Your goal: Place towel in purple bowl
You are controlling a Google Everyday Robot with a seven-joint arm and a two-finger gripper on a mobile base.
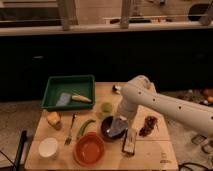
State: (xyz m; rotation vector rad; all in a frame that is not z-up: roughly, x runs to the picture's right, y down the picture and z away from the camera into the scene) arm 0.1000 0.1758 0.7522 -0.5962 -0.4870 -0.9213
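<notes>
The purple bowl (111,131) sits near the middle front of the wooden table (150,152). A grey-blue towel (117,126) lies bunched in it, partly over the right rim. My gripper (121,120) hangs at the end of the white arm (165,102), right above the bowl's right side and against the towel.
A green tray (70,90) at the back left holds a sponge and a yellow item. A red bowl (89,148), white cup (48,147), fork (70,130), green pepper (85,127), small green cup (106,107), an orange fruit (54,119), a snack bar (130,141) and a brown item (149,125) surround the bowl.
</notes>
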